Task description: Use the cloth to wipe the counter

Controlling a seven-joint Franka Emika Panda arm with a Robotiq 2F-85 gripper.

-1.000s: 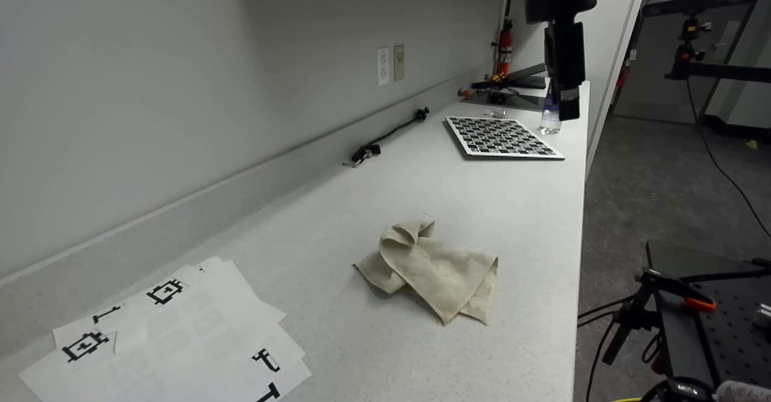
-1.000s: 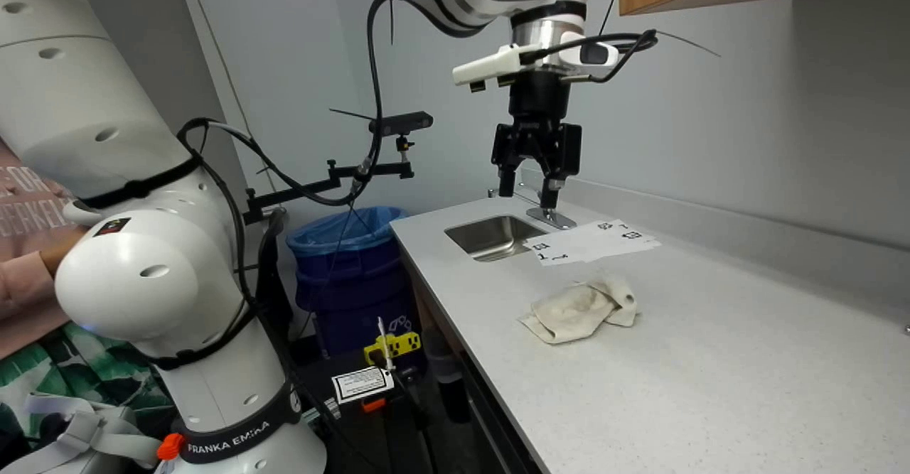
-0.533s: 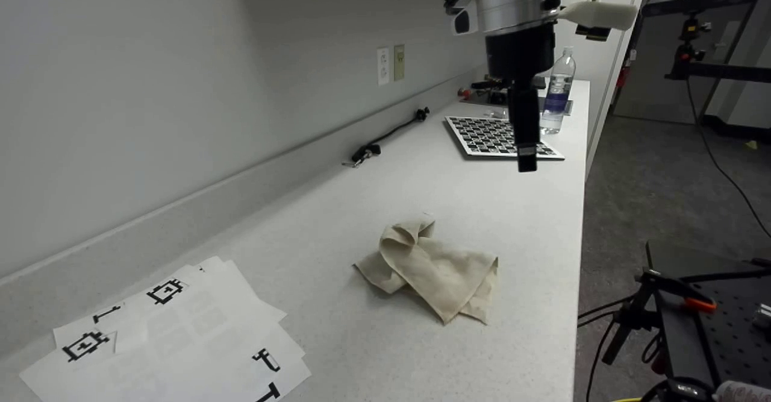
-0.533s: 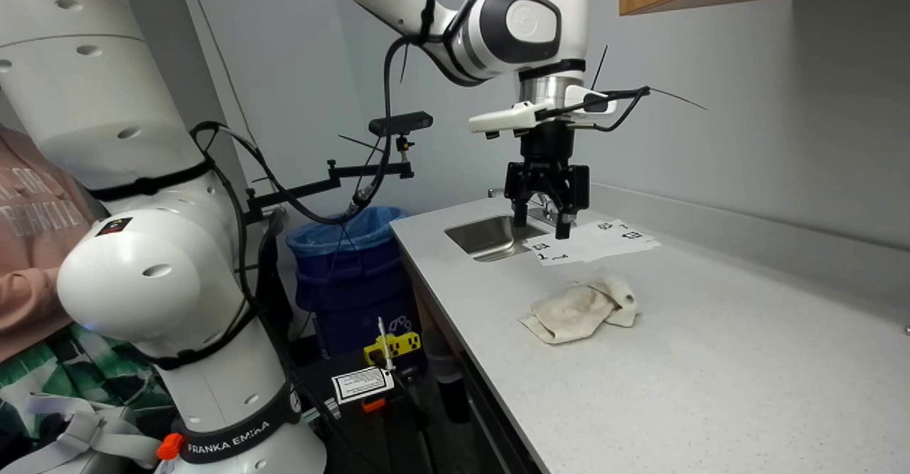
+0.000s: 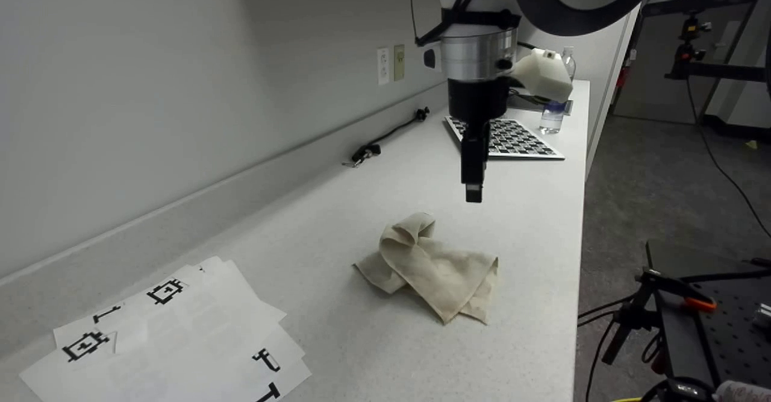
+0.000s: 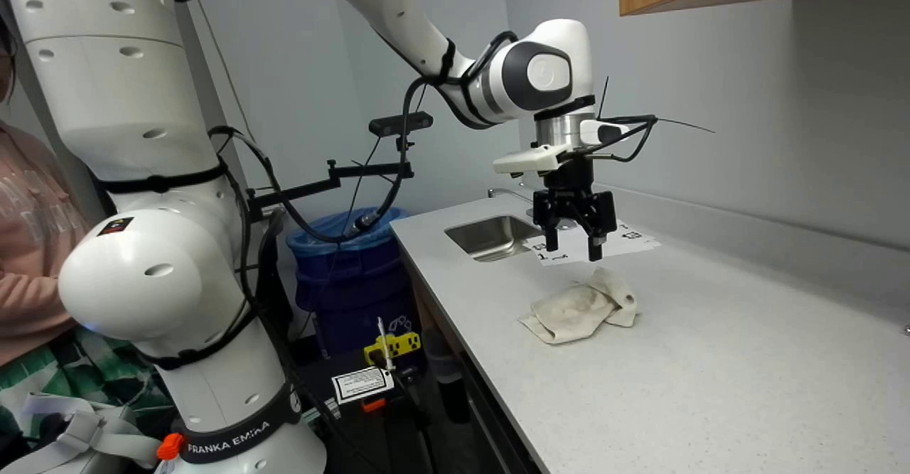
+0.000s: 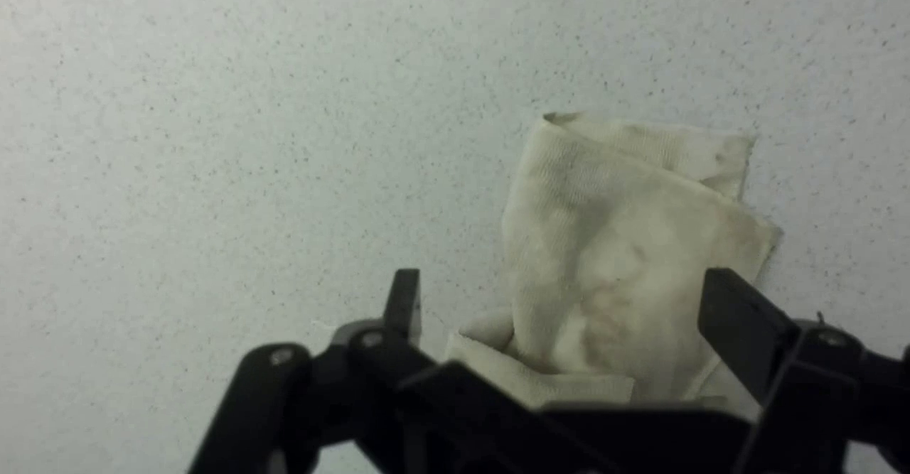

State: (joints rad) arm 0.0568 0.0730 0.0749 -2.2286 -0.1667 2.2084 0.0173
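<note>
On the counter (image 6: 682, 389) lies a rumpled cloth (image 6: 574, 312), light and limp, I'd guess, and best pinched at its raised fold (image 5: 415, 226), the gripper (image 6: 573, 248) hanging above, not touching, fingers (image 7: 743, 332) spread and empty.

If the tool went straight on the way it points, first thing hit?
Most likely the cloth: the tool is open, points down, and the cloth shows partly within its opening in the wrist view. Depth is unclear, so one side might meet the counter instead.
</note>
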